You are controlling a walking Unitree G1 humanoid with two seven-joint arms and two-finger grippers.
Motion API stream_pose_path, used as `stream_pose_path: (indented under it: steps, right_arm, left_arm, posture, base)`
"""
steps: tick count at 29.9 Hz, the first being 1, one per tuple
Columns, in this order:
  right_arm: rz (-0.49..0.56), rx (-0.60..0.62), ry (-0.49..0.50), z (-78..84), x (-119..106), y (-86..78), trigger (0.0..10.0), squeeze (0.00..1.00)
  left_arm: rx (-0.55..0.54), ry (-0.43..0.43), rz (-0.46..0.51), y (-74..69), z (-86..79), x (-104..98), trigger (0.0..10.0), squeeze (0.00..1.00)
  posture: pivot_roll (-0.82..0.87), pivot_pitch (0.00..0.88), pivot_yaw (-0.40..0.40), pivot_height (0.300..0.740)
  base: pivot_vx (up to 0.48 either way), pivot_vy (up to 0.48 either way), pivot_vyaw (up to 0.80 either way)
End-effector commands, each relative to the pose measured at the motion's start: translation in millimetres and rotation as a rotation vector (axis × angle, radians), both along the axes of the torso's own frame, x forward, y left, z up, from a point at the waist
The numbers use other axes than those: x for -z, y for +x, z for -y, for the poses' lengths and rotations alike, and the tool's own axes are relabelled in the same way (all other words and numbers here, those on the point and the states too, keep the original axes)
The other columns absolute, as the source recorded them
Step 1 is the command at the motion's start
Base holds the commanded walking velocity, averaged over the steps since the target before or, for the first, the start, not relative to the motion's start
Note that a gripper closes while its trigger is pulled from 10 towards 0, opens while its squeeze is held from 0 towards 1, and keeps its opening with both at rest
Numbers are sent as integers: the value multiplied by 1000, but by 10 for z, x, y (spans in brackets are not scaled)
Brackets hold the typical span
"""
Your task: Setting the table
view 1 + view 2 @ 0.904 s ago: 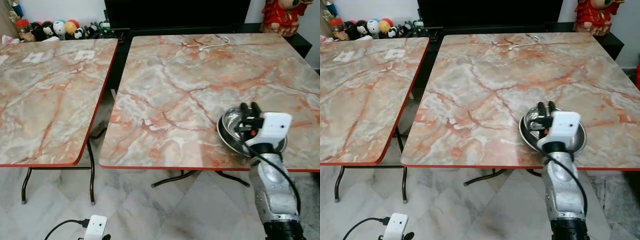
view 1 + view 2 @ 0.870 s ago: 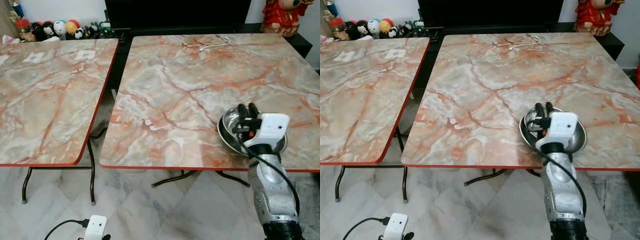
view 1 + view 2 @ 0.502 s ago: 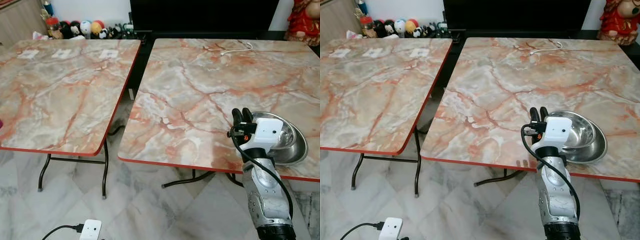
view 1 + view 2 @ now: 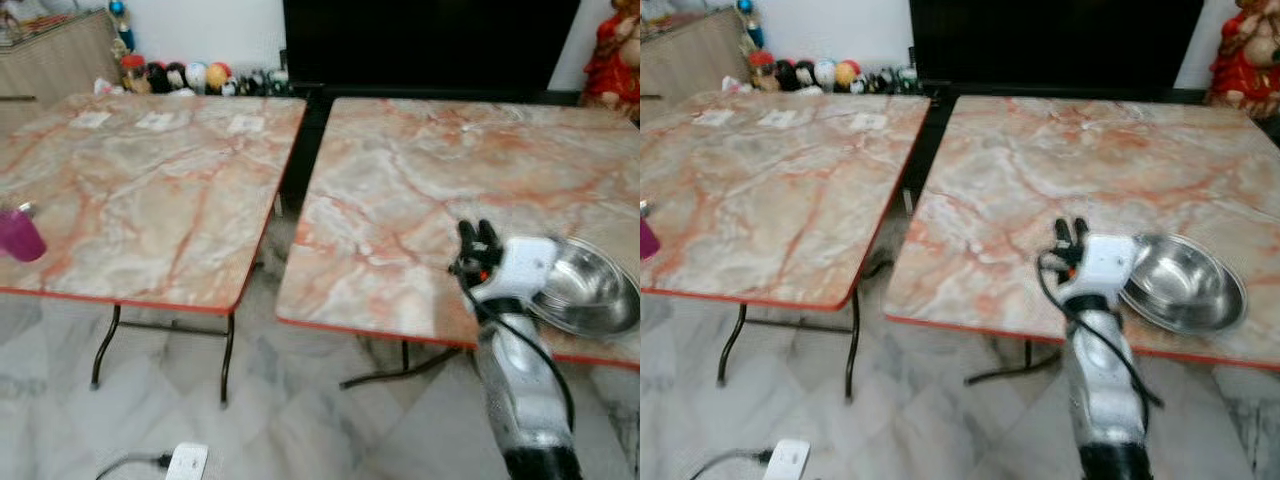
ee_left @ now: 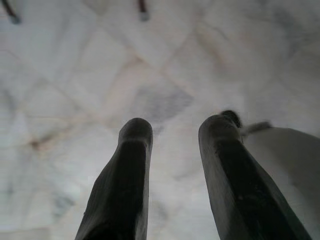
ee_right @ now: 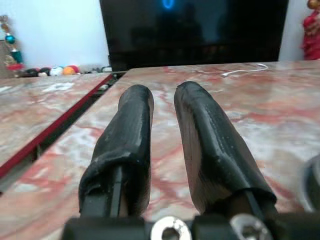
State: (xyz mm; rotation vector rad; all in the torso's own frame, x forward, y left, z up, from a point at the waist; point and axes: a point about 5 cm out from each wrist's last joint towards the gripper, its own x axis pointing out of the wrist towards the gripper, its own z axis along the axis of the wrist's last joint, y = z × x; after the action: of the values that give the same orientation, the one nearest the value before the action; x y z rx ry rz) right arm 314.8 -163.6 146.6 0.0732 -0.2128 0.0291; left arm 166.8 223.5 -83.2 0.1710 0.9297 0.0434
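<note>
A shiny steel bowl [image 4: 590, 291] sits on the right marble table [image 4: 400, 190], near its front edge. My right gripper [image 4: 478, 238] hovers just left of the bowl, over the tabletop. Its black fingers [image 6: 131, 135] are open by a narrow gap with nothing between them, and they point across the table toward the dark cabinet. A purple cup [image 4: 20, 235] stands at the near left edge of the left marble table [image 4: 150, 190]. My left gripper [image 5: 175, 131] hangs open over the pale tiled floor.
A gap with dark table legs [image 4: 228, 370] separates the two tables. The white housing of my left gripper, with a cable, is above the floor in front. Small toys [image 4: 190, 75] line the back wall, and a red figurine [image 4: 612, 50] stands at the far right.
The camera has swung left, bringing the purple cup into view, and the picture has blurred. My right gripper, earlier over the bowl's near rim, now stands clear to the bowl's left.
</note>
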Motion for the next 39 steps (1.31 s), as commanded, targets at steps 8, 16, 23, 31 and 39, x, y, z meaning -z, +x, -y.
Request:
stream_pose_path:
  steps: [8, 16, 23, 31, 39]
  right_arm:
    - [-6, 12, -1, 18, 8, 32, 10000, 0]
    - [3, 21, 4, 3, -29, 72, 10000, 0]
    - [2, 26, 6, -21, -48, 107, 10000, 0]
    - [8, 27, 6, -25, -84, 143, 10000, 0]
    - [4, 21, 17, -69, -73, 151, 10000, 0]
  left_arm:
    - [-6, -6, -25, -38, 32, 29, 10000, 0]
    - [-14, -5, -17, -3, 22, 12, 10000, 0]
    - [-29, -6, -7, 20, -4, -3, 10000, 0]
    - [-42, -7, -3, 30, -28, -13, 10000, 0]
    - [-49, -6, -3, 28, -42, -15, 10000, 0]
  posture:
    - [-91, 0, 37, 740]
    - [-84, 25, 47, 740]
    - [-82, 45, 44, 740]
    - [-77, 59, 41, 740]
    - [-71, 65, 42, 740]
  base:
    - [0, 480, 0]
    - [0, 480, 0]
    - [0, 480, 0]
    - [0, 480, 0]
    - [0, 480, 0]
